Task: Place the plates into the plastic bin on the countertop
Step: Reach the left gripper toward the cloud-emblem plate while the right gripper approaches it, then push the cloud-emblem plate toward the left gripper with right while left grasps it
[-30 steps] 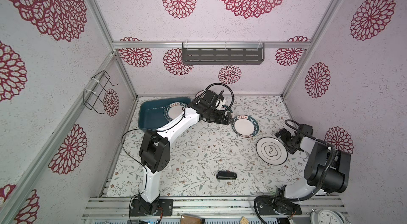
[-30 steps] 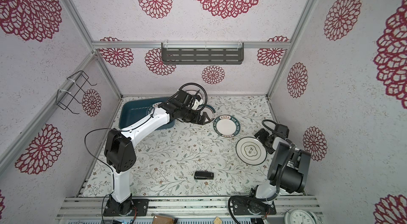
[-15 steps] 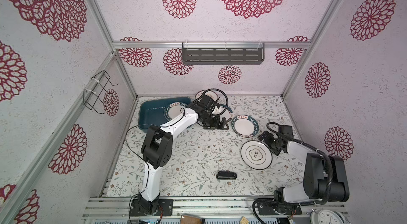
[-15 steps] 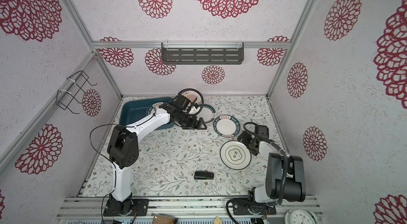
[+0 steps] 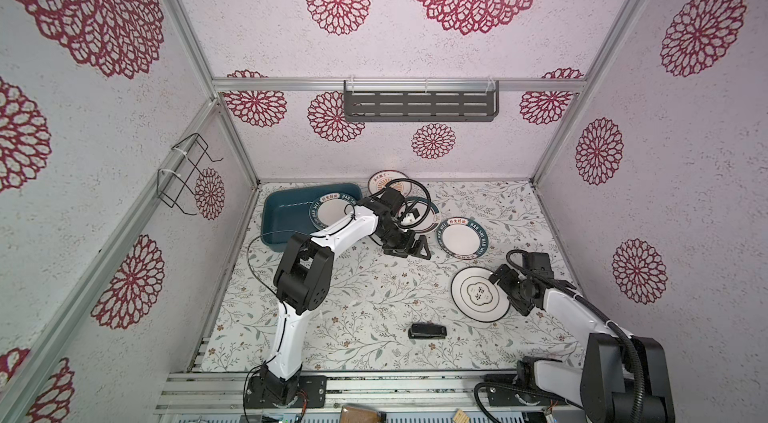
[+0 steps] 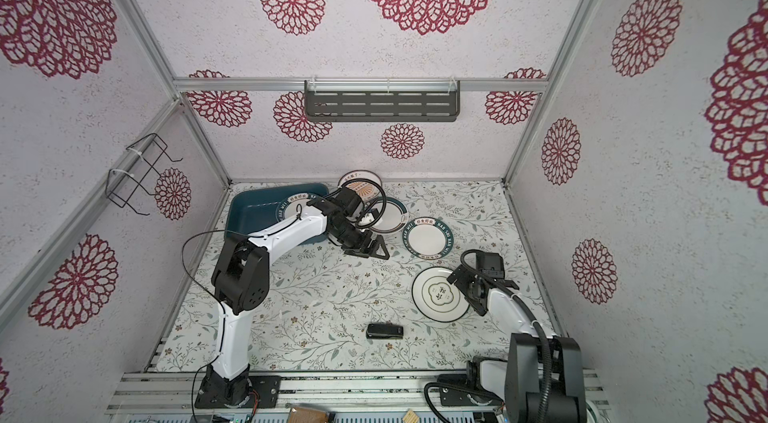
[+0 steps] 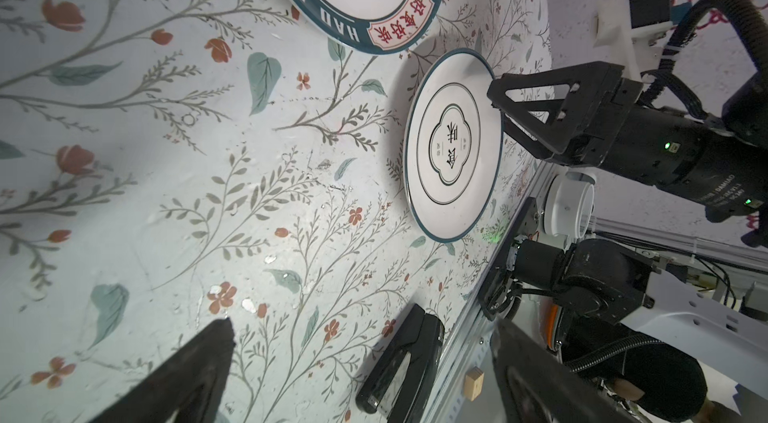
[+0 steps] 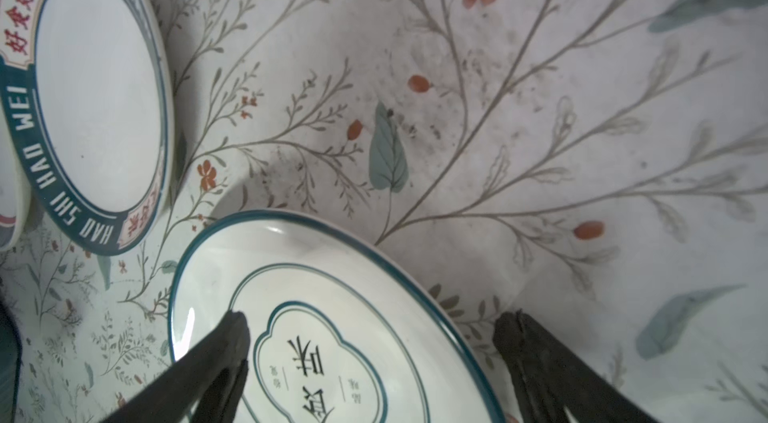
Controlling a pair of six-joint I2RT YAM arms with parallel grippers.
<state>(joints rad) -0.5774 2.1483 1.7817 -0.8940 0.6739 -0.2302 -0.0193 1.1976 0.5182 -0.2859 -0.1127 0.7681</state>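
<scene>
Top views show one lettered plate (image 5: 332,211) in the plastic bin (image 5: 286,213), four plates (image 5: 463,236) left on the countertop (image 5: 374,296), left gripper (image 5: 409,250) wide open and empty, right gripper (image 5: 509,292) likewise astride the ringed plate (image 5: 478,296)

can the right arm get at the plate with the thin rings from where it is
Probably yes. The right gripper is open and straddles the rim of that plate, one finger over it and one outside, with nothing in between to block a grip.
</scene>
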